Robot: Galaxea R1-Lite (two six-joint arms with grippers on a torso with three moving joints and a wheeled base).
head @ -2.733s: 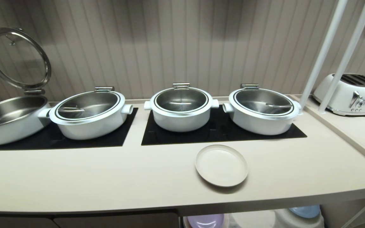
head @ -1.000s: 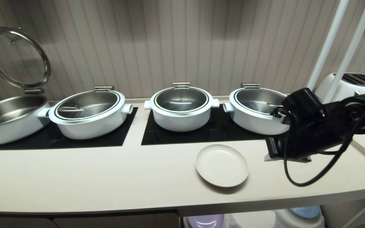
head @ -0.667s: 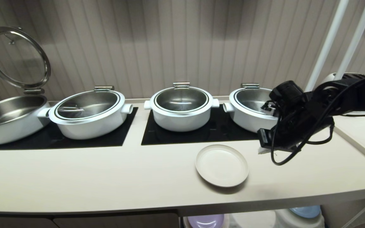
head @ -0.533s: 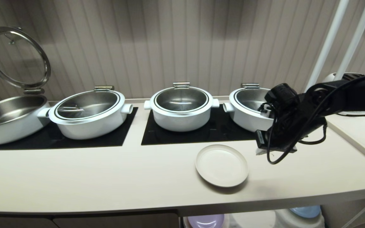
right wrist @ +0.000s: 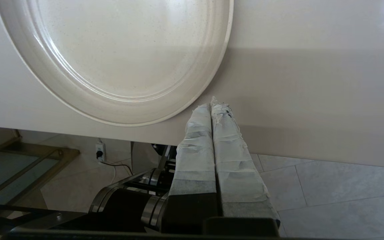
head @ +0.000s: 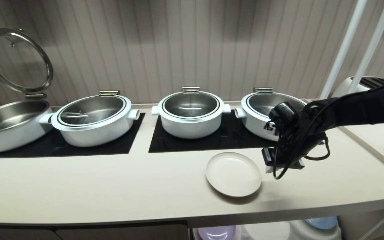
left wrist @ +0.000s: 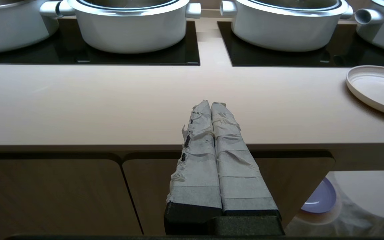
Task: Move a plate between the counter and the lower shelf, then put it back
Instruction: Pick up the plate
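Two grippers matter here, and we take the plate [head: 233, 174] as our landmark. Far to its left, level with the front edge of the counter [head: 112, 186], our left gripper [left wrist: 210, 105] is parked with its taped fingers pressed together, holding nothing. The plate lies flat on the counter, in front of the two right-hand white pots [head: 190, 113], above the lower shelf [head: 265, 230]. Just to its right hangs our right gripper [right wrist: 211, 106], fingers pressed together and empty, tips at the plate's rim. We judge the risk plain: with its fingers together it cannot take the low rim, and pressing on could shove the plate left or toward the counter's edge. Opening late could knock the rim instead.
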